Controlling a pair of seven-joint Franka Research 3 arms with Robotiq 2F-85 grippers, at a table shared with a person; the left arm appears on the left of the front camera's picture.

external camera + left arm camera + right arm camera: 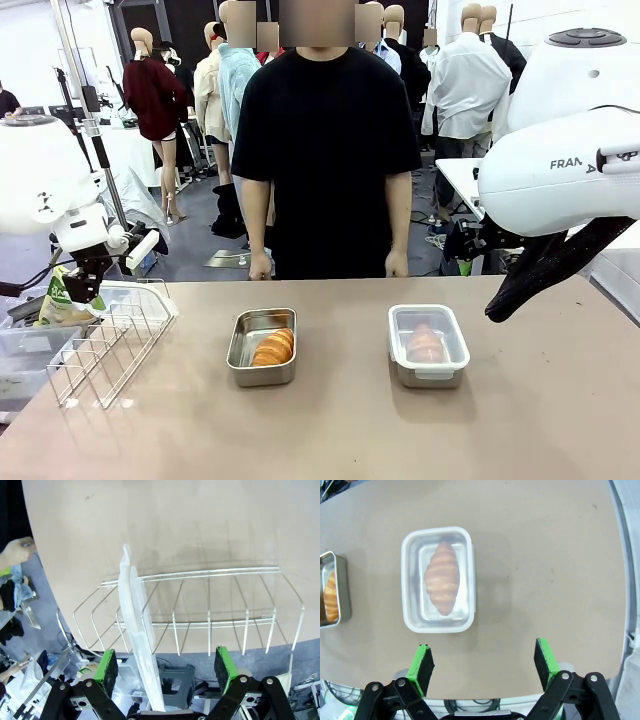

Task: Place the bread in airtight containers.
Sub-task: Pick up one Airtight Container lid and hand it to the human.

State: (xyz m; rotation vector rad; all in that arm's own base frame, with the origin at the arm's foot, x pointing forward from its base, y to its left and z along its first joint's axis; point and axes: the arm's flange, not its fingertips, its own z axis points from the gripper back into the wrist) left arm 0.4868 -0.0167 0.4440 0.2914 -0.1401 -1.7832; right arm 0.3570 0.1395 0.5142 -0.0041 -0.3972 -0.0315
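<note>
A: What is seen, taken from the largest thing down?

B: A tan desk [540, 400] is seen, with a person in a black shirt [325, 150] stood at its far side, both hands resting at the edge. A wire rack [105, 340] is set at the desk's left end, partly over the edge. One translucent lid [140, 655] is stood upright on its edge between the rack's wires.

A: And where is the bread found?

B: Two steel tubs are placed near the middle of the desk, well apart from each other. The left container [262, 346] is left uncovered, and a croissant [273, 347] is laid inside it. The right container [428, 345] is covered by a white-rimmed lid, and the second croissant [441, 577] is seen through it, lying lengthwise in the tub.

A: How are the jaws held?

B: The left gripper [167, 667] is held over the rack with its jaws spread wide on either side of the upright lid; no contact with the lid is seen. The right gripper [485, 660] is hung above bare desk just beside the covered container, jaws wide and nothing between them.
</note>
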